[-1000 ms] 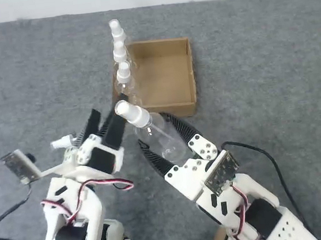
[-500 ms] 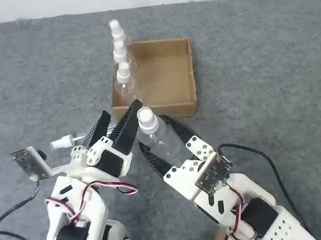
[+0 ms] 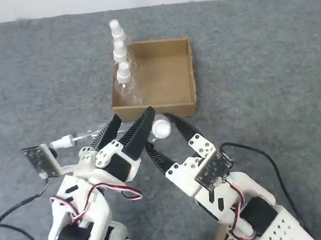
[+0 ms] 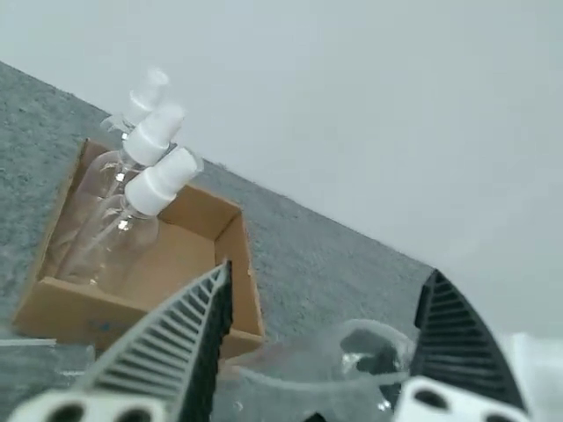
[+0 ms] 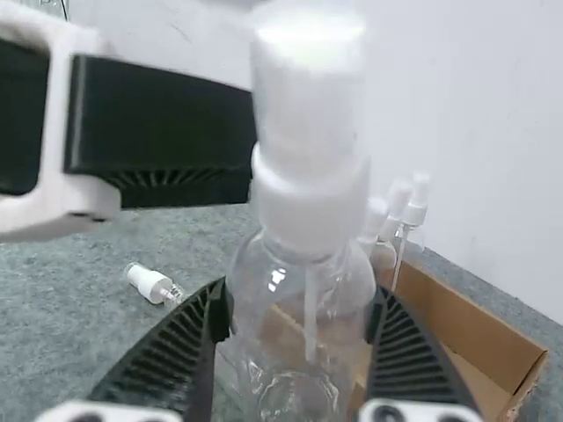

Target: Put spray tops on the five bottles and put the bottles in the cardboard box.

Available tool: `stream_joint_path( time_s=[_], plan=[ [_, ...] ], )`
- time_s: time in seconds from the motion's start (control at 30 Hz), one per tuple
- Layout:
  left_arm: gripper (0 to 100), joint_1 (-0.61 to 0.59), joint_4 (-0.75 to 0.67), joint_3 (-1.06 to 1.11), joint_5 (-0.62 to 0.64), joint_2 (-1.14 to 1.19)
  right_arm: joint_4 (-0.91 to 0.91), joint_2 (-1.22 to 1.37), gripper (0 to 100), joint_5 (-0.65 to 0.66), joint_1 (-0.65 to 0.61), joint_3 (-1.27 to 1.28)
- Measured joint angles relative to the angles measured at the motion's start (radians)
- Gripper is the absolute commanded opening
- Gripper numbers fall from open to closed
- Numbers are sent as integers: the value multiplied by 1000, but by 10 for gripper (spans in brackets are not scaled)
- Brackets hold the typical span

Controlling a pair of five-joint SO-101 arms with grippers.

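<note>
My right gripper [image 3: 157,131] is shut on a clear bottle [image 5: 295,352] that stands upright, its white spray top [image 3: 161,128] pointing up. My left gripper [image 3: 133,116] is open just beside that top, one black finger [image 5: 158,97] close behind it. From the left wrist, the bottle's clear shoulder [image 4: 352,347] lies between the spread fingers. Three capped bottles [image 3: 123,72] lean along the left wall of the cardboard box [image 3: 167,76]. A loose spray top [image 3: 64,142] lies on the carpet by the left arm.
Grey carpet covers the table, with open room to the right of the box and at the far left. The right half of the box floor [image 4: 189,255] is bare. A black cable [image 3: 263,154] runs beside the right arm.
The right gripper has tipped the bottle upright. The left gripper has swung right to the bottle's spray top, its fingers spread.
</note>
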Motion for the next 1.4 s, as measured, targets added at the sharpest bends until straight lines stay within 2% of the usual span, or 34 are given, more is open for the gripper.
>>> stream_joint_path(
  time_s=[0.37,0.53,0.9,1.13,1.4],
  plan=[
    [316,-155,-21,0,51,0,0,-3,117,0,-2,18],
    [316,-209,-38,0,64,0,0,-3,117,0,52,18],
    [316,-256,-75,0,81,0,0,-5,117,0,109,32],
    [316,-264,-75,0,0,0,0,-5,117,0,109,34],
    [316,-390,-72,92,-77,2,0,-5,117,0,109,34]
  ],
)
